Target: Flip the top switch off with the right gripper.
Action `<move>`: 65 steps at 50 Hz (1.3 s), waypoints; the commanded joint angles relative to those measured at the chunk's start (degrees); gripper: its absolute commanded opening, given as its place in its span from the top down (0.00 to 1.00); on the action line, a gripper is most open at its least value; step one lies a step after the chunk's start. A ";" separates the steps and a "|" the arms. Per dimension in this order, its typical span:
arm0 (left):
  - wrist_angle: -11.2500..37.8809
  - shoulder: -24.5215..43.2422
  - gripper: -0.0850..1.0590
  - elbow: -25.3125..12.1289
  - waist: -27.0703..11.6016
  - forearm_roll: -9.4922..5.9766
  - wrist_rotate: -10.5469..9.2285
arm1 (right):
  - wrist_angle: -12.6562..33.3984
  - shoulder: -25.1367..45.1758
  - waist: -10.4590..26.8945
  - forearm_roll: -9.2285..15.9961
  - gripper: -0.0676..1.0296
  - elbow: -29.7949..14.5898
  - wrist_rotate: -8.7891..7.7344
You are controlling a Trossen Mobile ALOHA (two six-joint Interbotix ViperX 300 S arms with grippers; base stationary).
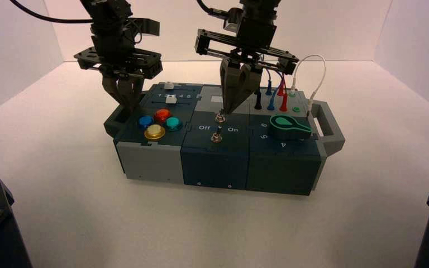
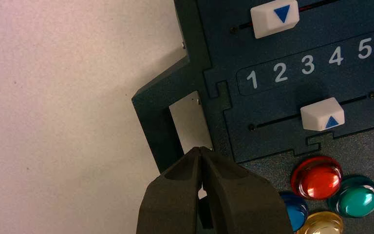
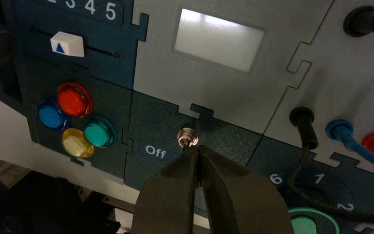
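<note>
Fingertips together, our right claw [image 3: 199, 147] hovers at the top switch [image 3: 187, 138], just near of the grey display plate; probably stiff yet tiny, best nudged left at its lever tip.

A smooth, pale bench [image 1: 78, 223] fills the lower part of the overhead view and runs back to a straight far edge. Plain whitish walls stand behind that edge and along the left and right edges: back wall [image 1: 179, 39], left wall [image 1: 11, 61], right wall [image 1: 419, 61]. Light looks soft, with faint shading on the bench.
</note>
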 commanded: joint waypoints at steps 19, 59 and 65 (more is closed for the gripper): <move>-0.44 0.09 0.95 0.09 -0.79 -0.35 0.09 | 1.76 0.26 1.49 0.62 0.96 -4.13 0.70; -0.35 -1.49 0.95 0.26 -1.14 -0.53 0.09 | 2.20 -0.09 4.39 -1.49 0.96 -2.90 2.72; -0.53 -1.76 0.95 0.26 -1.32 -0.79 0.09 | 1.85 -1.49 4.39 -2.20 0.96 -2.02 2.81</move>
